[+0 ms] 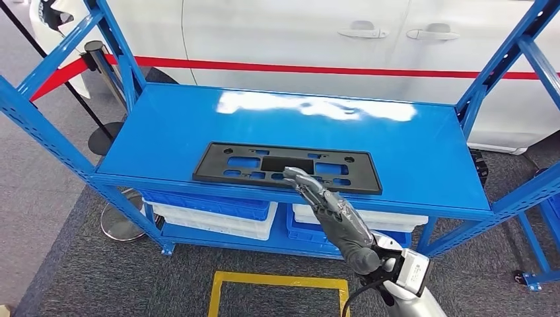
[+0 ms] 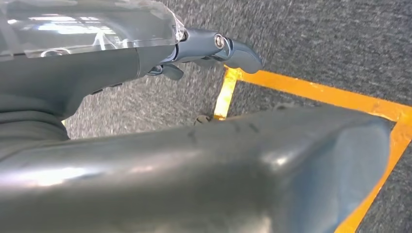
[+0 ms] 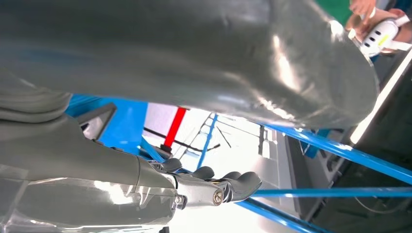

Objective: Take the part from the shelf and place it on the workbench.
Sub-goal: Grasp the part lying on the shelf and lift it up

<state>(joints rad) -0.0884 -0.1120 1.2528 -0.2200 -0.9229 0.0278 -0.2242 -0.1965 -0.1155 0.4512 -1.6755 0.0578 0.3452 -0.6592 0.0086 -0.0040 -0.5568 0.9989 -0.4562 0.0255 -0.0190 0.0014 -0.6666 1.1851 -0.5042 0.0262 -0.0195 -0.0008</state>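
Part: black plate (image 1: 287, 168) lying flat near the front edge of my blue shelf (image 1: 422, 152).
Right hand (image 1: 330, 211): fingers extended, apart, holding nothing, tips over the part's near edge.
Left hand (image 2: 214, 48): hanging above floor; open, holding nothing.
Risk: thin flat part offers little purchase; my fingertips may slide it away or off the shelf.

A flat black rectangular part (image 1: 288, 168) with cut-out holes lies near the blue shelf's (image 1: 165, 132) front edge.

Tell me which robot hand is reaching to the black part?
The right hand, stretched out at the black part on the blue shelf. The left hand hangs over the floor.
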